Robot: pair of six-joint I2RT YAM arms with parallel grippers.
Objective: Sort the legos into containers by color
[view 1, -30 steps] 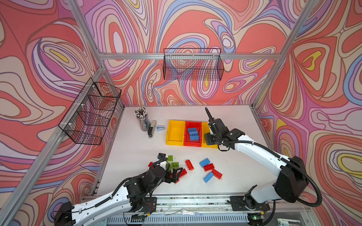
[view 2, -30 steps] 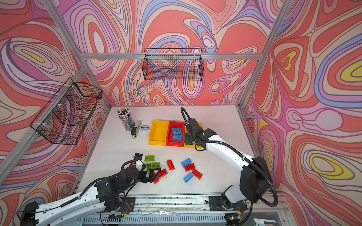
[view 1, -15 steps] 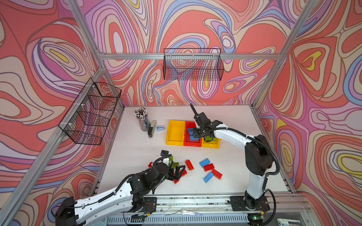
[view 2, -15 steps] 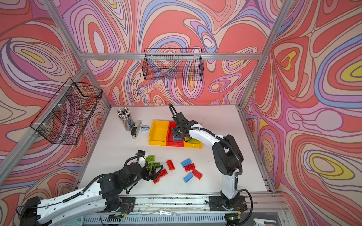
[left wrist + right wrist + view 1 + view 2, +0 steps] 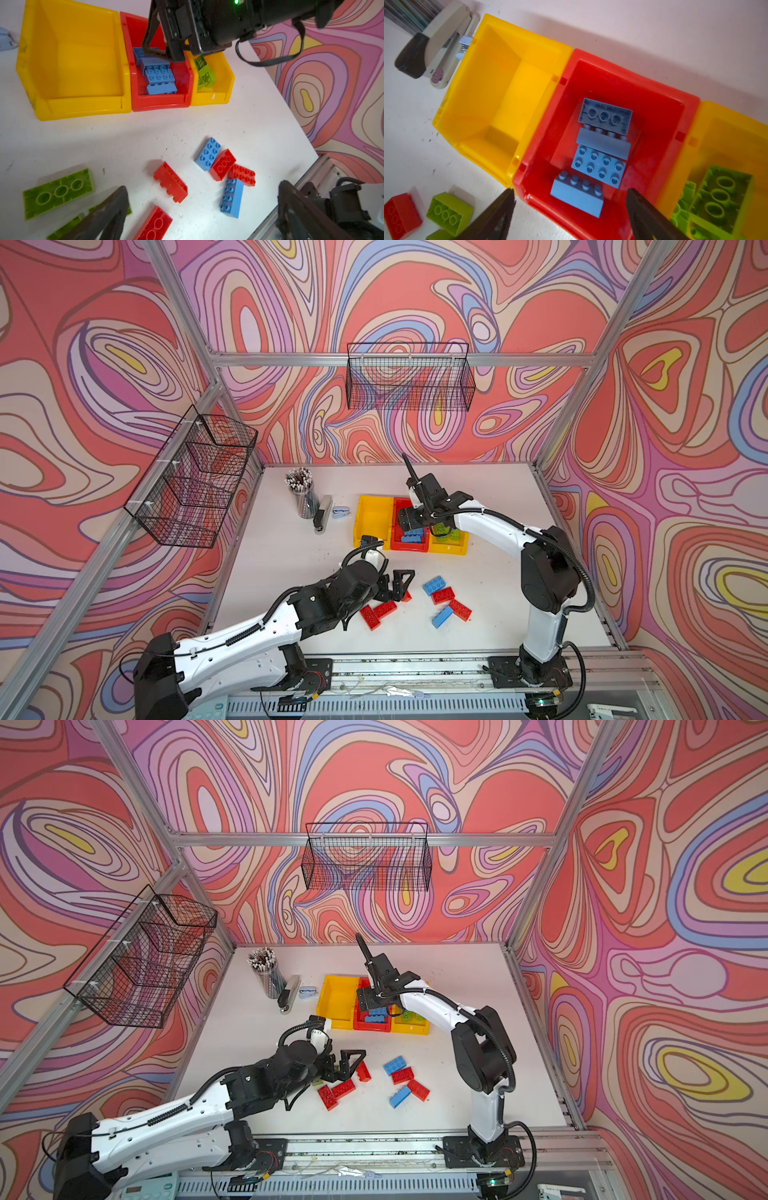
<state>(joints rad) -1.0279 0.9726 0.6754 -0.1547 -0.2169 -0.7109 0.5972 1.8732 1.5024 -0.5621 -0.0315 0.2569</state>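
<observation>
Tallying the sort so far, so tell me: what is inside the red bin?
The red bin holds four light blue bricks packed together: one underside up, one on its side, one studs up, one tilted. Anything beneath them is hidden; no other colour shows.

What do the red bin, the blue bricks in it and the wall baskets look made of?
The red bin looks like moulded plastic, glossy, with soft highlights on its walls. The blue bricks look like hard plastic with a satin finish, crisp moulded studs and hollow tubes underneath. The wall baskets are thin black wire mesh, probably coated metal; too far to be sure.
</observation>
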